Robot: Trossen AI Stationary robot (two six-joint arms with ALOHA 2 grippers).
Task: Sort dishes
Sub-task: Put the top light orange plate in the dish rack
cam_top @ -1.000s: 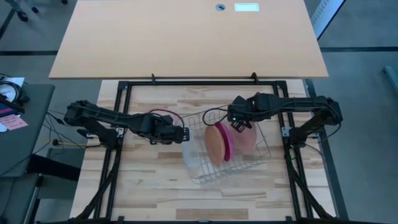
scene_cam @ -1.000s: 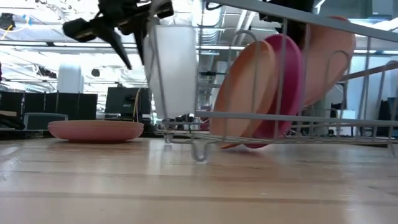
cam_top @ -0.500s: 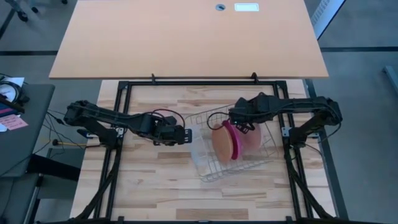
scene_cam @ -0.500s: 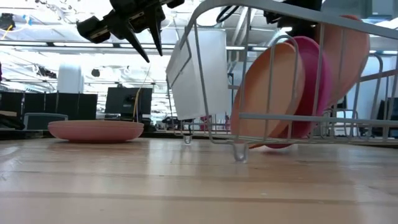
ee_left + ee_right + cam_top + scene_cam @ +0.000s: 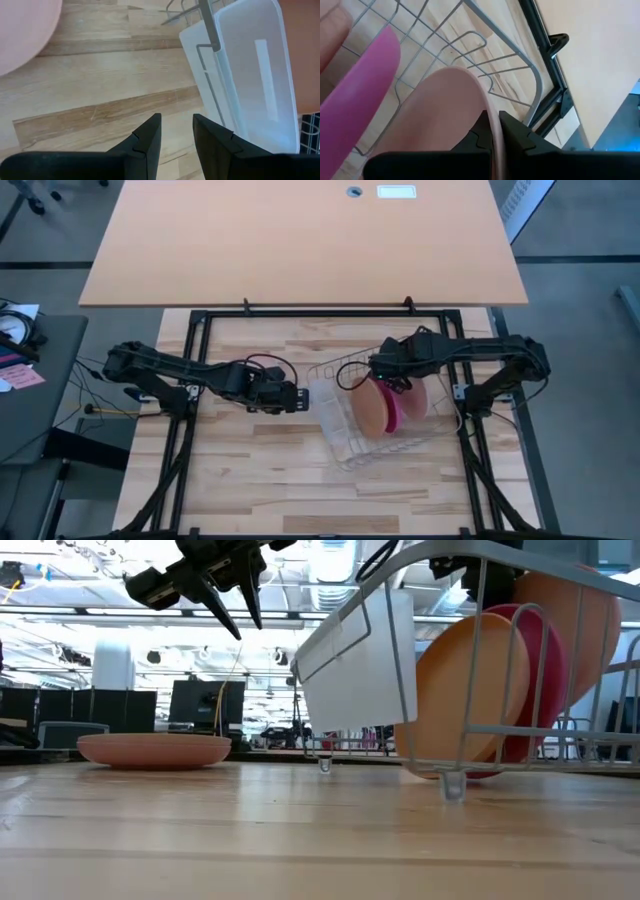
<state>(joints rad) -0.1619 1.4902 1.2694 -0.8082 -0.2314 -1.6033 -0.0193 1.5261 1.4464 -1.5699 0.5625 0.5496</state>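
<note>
Three plates stand on edge in the wire rack (image 5: 375,412) on the pale plank table (image 5: 250,480) in the high view: an orange plate (image 5: 374,408), a magenta plate (image 5: 391,406) and a pale pink plate (image 5: 414,397) behind it. A white tray (image 5: 330,405) hangs on the rack's left end. The right gripper (image 5: 392,377) sits at the pale pink plate's top; the left gripper (image 5: 296,399) hovers just left of the tray. A tan desk stands beyond the black frame, on grey floor.

Low view: the rack (image 5: 480,730) stands on its feet on the wood. A fourth plate (image 5: 155,749) lies flat on the table, well apart to the side, under the left gripper (image 5: 240,612), whose fingers stand a little apart, holding nothing. Behind are ceiling lights and dark monitors.

Left wrist view: spread fingers (image 5: 147,140) over planks, the tray (image 5: 250,75) beside.

Right wrist view: fingers (image 5: 482,131) pinch the pale pink plate's (image 5: 445,115) rim, with the magenta plate (image 5: 360,100) alongside.
</note>
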